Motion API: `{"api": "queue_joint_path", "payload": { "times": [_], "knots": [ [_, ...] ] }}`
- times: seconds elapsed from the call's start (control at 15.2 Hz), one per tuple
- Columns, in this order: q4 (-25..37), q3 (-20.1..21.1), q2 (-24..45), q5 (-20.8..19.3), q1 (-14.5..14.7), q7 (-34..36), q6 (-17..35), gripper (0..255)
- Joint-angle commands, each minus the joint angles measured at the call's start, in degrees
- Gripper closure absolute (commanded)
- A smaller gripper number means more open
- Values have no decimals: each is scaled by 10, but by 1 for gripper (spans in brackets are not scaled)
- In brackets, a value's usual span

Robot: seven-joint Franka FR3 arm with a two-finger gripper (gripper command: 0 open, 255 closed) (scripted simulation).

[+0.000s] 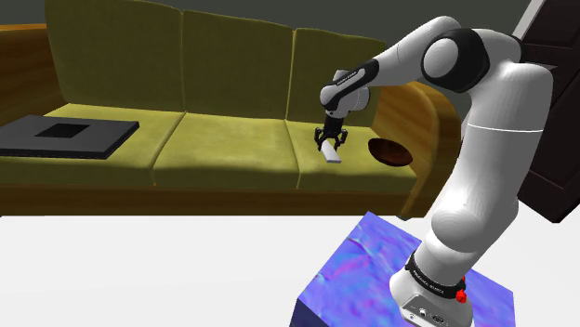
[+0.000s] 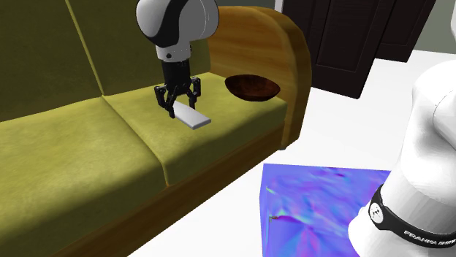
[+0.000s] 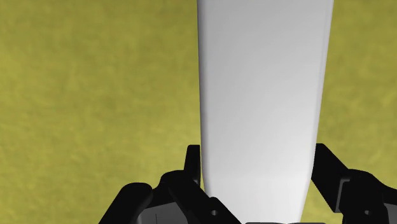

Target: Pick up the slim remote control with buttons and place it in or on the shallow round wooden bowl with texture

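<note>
**Claw.** The all-black two-finger gripper (image 3: pixel 257 162) was closed part-way. Its fingers (image 3: pixel 193 162) pressed on the two long edges of the slim, flat, plain white remote control (image 3: pixel 264 83), close to one end. No buttons showed on the face in the wrist view.

**Task thing.** In the shoulder view the remote (image 1: pixel 328 152) hung under the gripper (image 1: pixel 329 141) at centre-right of the frame. It was above the rightmost seat cushion of the olive-green sofa with a wooden frame (image 1: pixel 223 149). In the second exterior view the remote (image 2: pixel 191 117) slanted, with its free end lower and towards the frame's right. Whether that end touched the cushion could not be told.

**Target.** The shallow round dark-brown bowl (image 1: pixel 390 151) sat on the same cushion, to the right of the gripper in the shoulder view. It lay against the curved wooden armrest (image 2: pixel 289 44), near the remote but apart from it.

**Step in hand (judged).** The grasp was made; lift and carry to the bowl (image 2: pixel 252 87) came next.

**How to do it well.**
- Raise straight up until the drooping free end is above the bowl's rim.
- Move slowly, since an end-grip lets the long overhang pivot.
- Centre the remote's middle, not the fingers, over the bowl.
- Stay off the armrest.
- Descend low before opening, so the remote settles rather than drops.
</note>
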Motion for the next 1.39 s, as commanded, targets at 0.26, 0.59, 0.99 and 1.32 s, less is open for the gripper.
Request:
{"api": "queue_joint_path", "payload": {
  "times": [0.26,0.59,0.99,1.32],
  "knots": [
    [0,0,0,0,0,0,0,255],
    [13,-2,-21,-7,2,4,-34,255],
    [34,-4,-43,-14,3,9,-75,255],
    [54,-5,-58,-18,4,12,-110,255]
  ]
}}
